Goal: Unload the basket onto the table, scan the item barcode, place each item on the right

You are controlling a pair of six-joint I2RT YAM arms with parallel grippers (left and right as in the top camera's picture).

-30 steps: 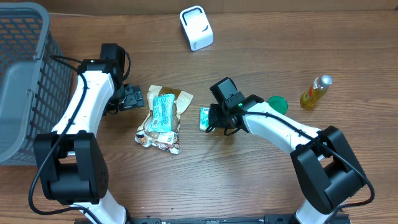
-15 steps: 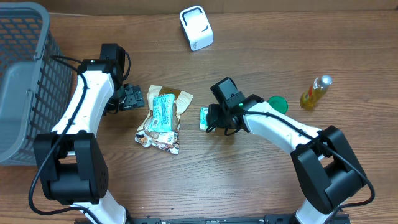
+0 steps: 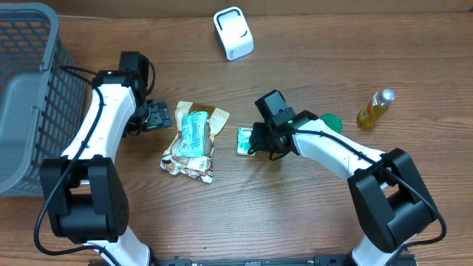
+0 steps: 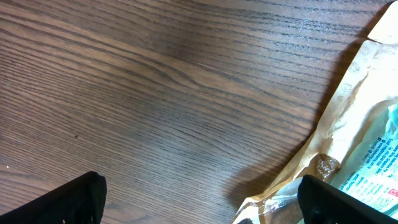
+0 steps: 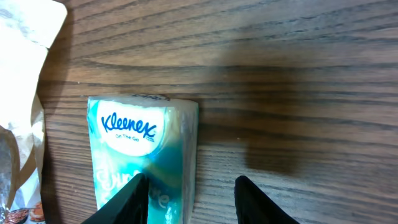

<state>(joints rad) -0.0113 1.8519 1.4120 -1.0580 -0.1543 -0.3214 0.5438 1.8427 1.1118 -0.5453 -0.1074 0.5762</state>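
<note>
The Kleenex pack [image 5: 143,155] lies flat near the middle of the worktop [image 3: 295,214], just right of a heap of snack packets [image 3: 194,140]. Its printed face is up. In my right wrist view its long axis runs in line with my fingers, the logo end pointing away from the wrist.

My right arm reaches in from the near right corner, elbow bent, wrist tipped down over the pack. My right gripper [image 5: 189,193] is partly spread. One finger [image 5: 127,199] hangs over the pack's face and the other stands over bare wood past its long edge. It pinches nothing, and I cannot tell whether the first finger touches the wrapper.

My left arm stretches up the left side beside the basket [image 3: 29,89]. My left gripper [image 4: 199,205] is spread wide just left of the heap, low over the wood, with nothing between the fingers.
</note>
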